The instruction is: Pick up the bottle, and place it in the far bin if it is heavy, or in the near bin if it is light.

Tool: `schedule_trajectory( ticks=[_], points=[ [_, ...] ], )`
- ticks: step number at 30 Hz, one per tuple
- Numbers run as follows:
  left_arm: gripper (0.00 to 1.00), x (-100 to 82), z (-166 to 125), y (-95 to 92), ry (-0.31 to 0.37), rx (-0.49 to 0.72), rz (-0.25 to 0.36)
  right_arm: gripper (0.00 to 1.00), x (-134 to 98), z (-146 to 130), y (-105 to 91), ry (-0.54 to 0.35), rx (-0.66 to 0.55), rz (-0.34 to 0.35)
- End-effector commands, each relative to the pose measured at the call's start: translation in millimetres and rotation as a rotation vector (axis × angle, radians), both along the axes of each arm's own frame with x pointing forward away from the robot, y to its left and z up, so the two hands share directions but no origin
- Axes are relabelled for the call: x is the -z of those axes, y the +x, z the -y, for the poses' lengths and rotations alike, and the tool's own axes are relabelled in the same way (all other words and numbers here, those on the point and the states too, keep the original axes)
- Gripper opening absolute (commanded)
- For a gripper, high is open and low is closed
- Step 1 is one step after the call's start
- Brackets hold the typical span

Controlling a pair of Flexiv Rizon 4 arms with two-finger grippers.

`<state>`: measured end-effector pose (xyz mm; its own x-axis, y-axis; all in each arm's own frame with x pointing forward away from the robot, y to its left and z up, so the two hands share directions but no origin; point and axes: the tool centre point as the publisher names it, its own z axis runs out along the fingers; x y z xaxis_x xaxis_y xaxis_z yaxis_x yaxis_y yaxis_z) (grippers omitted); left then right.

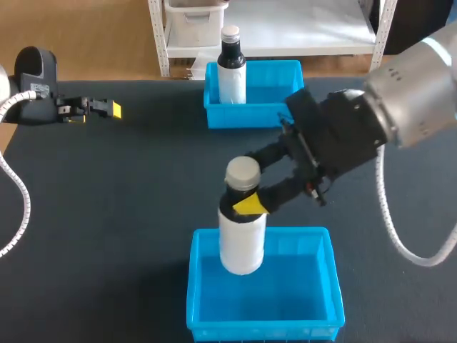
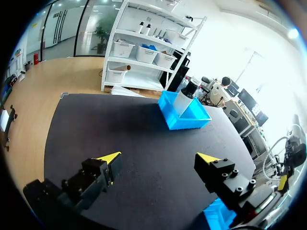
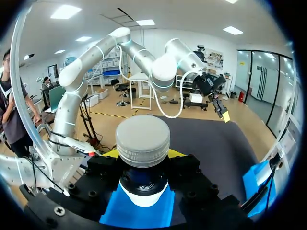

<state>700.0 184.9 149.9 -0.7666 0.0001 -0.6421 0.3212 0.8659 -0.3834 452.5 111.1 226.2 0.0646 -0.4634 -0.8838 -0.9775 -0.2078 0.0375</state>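
Table bears two bins and two bottles, right gripper holding one bottle.

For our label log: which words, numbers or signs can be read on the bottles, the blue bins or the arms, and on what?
No text is readable in any view.
White plastic bottle with grey cap, in the right gripper: no print visible.
Dark-necked bottle with white cap, in the far blue plastic bin: no print visible.
Near blue plastic bin: plain.
Small pale sticker on the left arm: too small to read.
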Motion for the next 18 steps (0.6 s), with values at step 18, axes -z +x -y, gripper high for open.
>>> schedule_trajectory(
  ticks=[18],
  points=[
    [1.0,0.0,0.0,0.0,0.0,0.0,0.0,0.0,64.9,-18.4,16.5,0.021,-0.096,-0.091]
  ],
)
